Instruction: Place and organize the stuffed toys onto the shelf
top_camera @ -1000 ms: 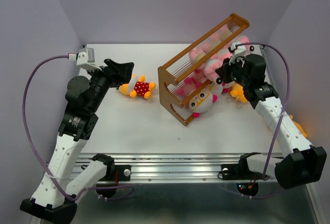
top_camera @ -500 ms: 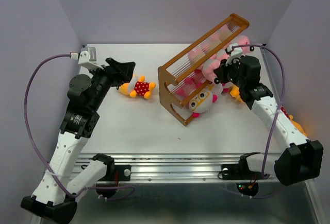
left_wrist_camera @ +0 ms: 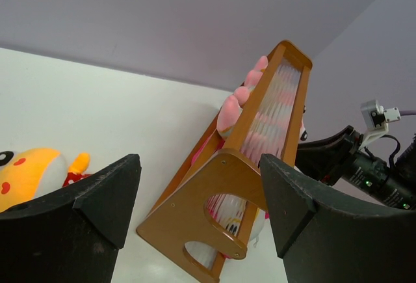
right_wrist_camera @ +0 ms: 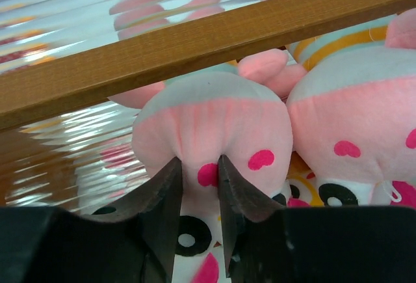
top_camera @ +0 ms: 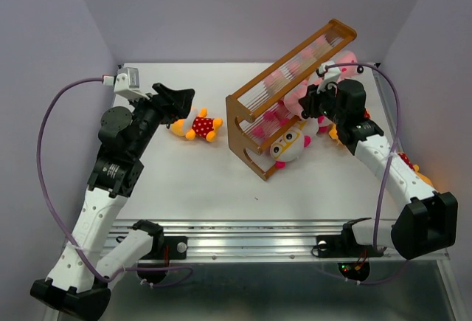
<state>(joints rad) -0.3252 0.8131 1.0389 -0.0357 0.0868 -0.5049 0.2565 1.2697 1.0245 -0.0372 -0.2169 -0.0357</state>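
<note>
The shelf [top_camera: 247, 140] stands slanted at the table's back right, with pink stuffed toys [top_camera: 284, 79] behind its rods. My right gripper [top_camera: 308, 105] reaches in from the shelf's open side. Its jaws stand narrow and pinch a fold of a pink stuffed toy [right_wrist_camera: 214, 127] just under the wooden rail [right_wrist_camera: 195, 45]; the gripper [right_wrist_camera: 198, 161] sits beside a second pink toy [right_wrist_camera: 357, 120]. A white-faced toy with orange glasses [top_camera: 289, 144] lies below. A yellow toy in red polka dots [top_camera: 198, 125] lies left of the shelf. My left gripper [top_camera: 177, 103] hangs open over it, empty, facing the shelf [left_wrist_camera: 214, 185].
More yellow-orange toys lie right of the shelf under my right arm [top_camera: 339, 133] and at the table's right edge [top_camera: 428, 184]. Purple walls close in the back and sides. A metal rail [top_camera: 251, 243] runs along the near edge.
My right gripper has pushed left towards the shelf with the pink toy, and its jaws stand slightly wider. The left arm has barely moved.
</note>
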